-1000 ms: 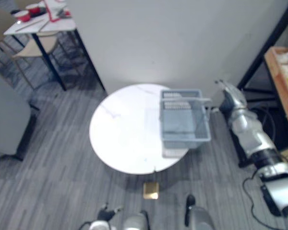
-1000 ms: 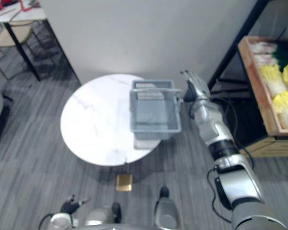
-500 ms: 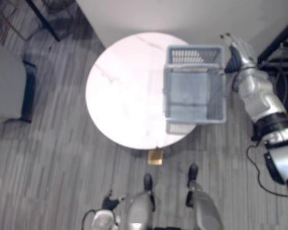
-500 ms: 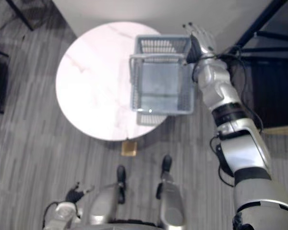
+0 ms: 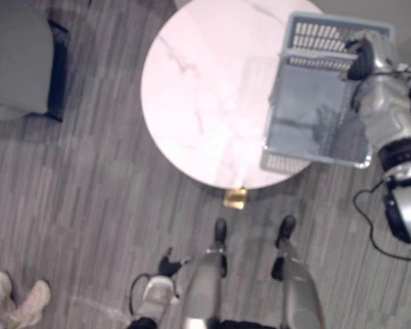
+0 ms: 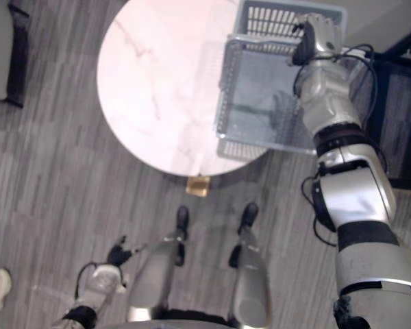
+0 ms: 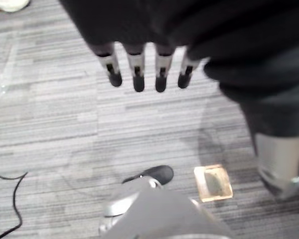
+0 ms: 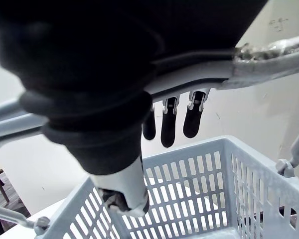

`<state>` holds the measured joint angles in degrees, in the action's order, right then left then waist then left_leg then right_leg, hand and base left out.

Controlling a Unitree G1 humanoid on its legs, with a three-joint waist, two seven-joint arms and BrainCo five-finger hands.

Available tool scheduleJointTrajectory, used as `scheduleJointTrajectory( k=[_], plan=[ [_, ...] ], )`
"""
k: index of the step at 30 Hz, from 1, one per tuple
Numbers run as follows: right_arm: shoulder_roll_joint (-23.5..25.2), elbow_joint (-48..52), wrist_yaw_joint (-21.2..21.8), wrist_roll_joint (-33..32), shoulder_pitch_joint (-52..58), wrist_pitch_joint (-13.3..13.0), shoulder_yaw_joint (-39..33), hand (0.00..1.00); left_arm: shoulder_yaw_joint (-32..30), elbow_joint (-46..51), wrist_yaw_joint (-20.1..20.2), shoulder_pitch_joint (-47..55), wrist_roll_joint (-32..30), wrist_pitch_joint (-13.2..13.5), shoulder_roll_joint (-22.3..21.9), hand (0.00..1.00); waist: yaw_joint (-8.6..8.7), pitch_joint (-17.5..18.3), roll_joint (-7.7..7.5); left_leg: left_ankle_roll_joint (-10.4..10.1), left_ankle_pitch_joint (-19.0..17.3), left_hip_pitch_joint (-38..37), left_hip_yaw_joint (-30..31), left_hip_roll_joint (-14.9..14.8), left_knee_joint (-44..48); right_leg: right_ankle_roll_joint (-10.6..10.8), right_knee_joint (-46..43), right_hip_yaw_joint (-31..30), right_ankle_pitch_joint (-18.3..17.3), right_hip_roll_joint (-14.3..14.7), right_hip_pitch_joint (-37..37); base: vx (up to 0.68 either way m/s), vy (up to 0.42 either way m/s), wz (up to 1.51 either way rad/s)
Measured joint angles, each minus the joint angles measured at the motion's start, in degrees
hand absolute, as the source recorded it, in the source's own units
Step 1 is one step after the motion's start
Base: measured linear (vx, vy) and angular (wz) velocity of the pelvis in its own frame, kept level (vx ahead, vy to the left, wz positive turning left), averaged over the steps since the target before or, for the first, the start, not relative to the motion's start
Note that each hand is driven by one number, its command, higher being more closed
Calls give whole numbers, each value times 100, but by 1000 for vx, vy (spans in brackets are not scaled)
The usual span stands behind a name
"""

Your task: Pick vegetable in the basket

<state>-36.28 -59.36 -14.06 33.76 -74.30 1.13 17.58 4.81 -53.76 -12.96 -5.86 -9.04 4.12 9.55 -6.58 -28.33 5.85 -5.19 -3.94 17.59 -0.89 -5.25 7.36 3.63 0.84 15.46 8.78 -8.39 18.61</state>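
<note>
right hand (image 6: 314, 35) curled round the handle of the basket (image 5: 322, 31) | basket upper right, overhanging worktop (image 5: 205, 89) edge, looks empty | left hand (image 7: 135, 69) slack, hanging low | risk: shallow grip, so basket may swing, tip or slip off the edge

The table (image 5: 205, 96) is white, marbled with thin grey-brown veins. The basket (image 5: 315, 123) is pale blue-grey plastic, its walls patterned with rows of narrow slots. The floor (image 5: 89, 205) is grey, striped in long wood-grain planks. A small square plate (image 5: 234, 199) on it, by the table's near edge, is golden. The right hand (image 6: 315, 41) and the left hand (image 7: 138, 64) have silver fingers with dark tips below black ribbed covers. A chair (image 5: 14, 62) at the far left is dark grey. A person's shoes (image 5: 17, 301) at the near left are pale.
</note>
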Motion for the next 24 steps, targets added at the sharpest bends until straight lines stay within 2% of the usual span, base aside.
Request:
scheduleJointTrajectory(
  k=[7, 11, 14, 15, 16, 17, 18, 19, 20, 21, 22, 23, 24],
  plan=[
    [-55, -249, 43, -79, 94, 11, -357, 100, 201, 4, 14, -78, 208, 37, -83, 0, -5, -5, 11, 9, 7, -63, 28, 13, 94, 0, -30, -4, -1, -7, -110, -10, 4, 2],
    [-67, -4, 60, -333, 860, 98, -786, 100, 209, 40, 58, -72, 202, 33, -85, 0, 36, -11, 17, 40, -49, -482, -126, -13, 92, 1, -219, -258, -4, -1, -350, 6, 42, -20],
    [57, 858, 81, -772, 2039, 133, -1230, 100, 204, 130, 102, -3, 151, 14, -84, 0, 179, -9, -11, 106, -221, -885, -518, -39, 186, 10, -457, -697, -14, 20, -447, -19, 68, -64],
    [208, 1168, 80, -910, 2497, 147, -1325, 100, 201, 129, 138, 31, 143, -14, -78, 0, 243, -13, -64, 135, -377, -1057, -801, -68, 326, 40, -567, -823, -125, 17, -484, -26, 12, -119],
    [382, 1377, 88, -992, 2878, 161, -1327, 100, 172, 137, 199, 64, 134, -57, -67, 0, 290, 4, -139, 145, -549, -1209, -1156, -130, 519, -127, -626, -591, -459, -48, -507, -30, 17, -132],
    [484, 1496, 89, -1027, 3048, 159, -1327, 100, 155, 157, 215, 76, 128, -76, -63, 0, 334, -3, -150, 139, -597, -1276, -1349, -180, 580, -357, -729, -172, -611, -165, -495, -7, 27, -168],
    [759, 1818, 88, -1031, 3593, 152, -1405, 100, 152, 189, 231, 71, 100, -109, -30, 0, 392, 0, -183, 143, -673, -1483, -1892, -393, 595, -989, -1125, 1180, -1034, -505, -508, 8, 57, -131],
    [830, 1860, 88, -1031, 3686, 150, -1438, 100, 152, 207, 236, 71, 99, -111, -30, 0, 395, 2, -213, 136, -690, -1522, -1993, -449, 591, -1098, -1216, 1410, -1112, -568, -511, 42, 38, -181],
    [1143, 2020, 87, -1032, 4042, 163, -1503, 100, 97, 284, 261, 89, 87, -147, 34, 0, 387, 16, -361, 68, -815, -1713, -2483, -615, 640, -1378, -1671, 2296, -1331, -888, -509, 88, -25, -187],
    [1428, 2120, 90, -1033, 4333, 172, -1494, 100, -75, 303, 282, 119, 26, -182, 94, 0, 372, 72, -529, -29, -1001, -1891, -3003, -779, 806, -1534, -2104, 3026, -1483, -1170, -532, 109, -53, -221],
    [1564, 2163, 93, -1033, 4462, 181, -1490, 100, -150, 307, 283, 146, -18, -194, 113, 0, 346, 115, -606, -79, -1086, -2011, -3298, -855, 891, -1573, -2266, 3342, -1509, -1263, -556, 212, -123, -243],
    [1731, 2317, 98, -1029, 4717, 195, -1488, 100, -304, 307, 284, 188, -35, -212, 121, 0, 299, 180, -704, -213, -1205, -2268, -3844, -983, 1011, -1555, -2440, 3752, -1469, -1324, -604, 214, -137, -238],
    [1798, 2530, 118, -1030, 5010, 195, -1501, 100, -372, 282, 280, 172, -78, -226, 145, 0, 339, 223, -763, -250, -1226, -2481, -4278, -1057, 1067, -1153, -2502, 3674, -1439, -1206, -539, 281, -190, -215]
  ],
)
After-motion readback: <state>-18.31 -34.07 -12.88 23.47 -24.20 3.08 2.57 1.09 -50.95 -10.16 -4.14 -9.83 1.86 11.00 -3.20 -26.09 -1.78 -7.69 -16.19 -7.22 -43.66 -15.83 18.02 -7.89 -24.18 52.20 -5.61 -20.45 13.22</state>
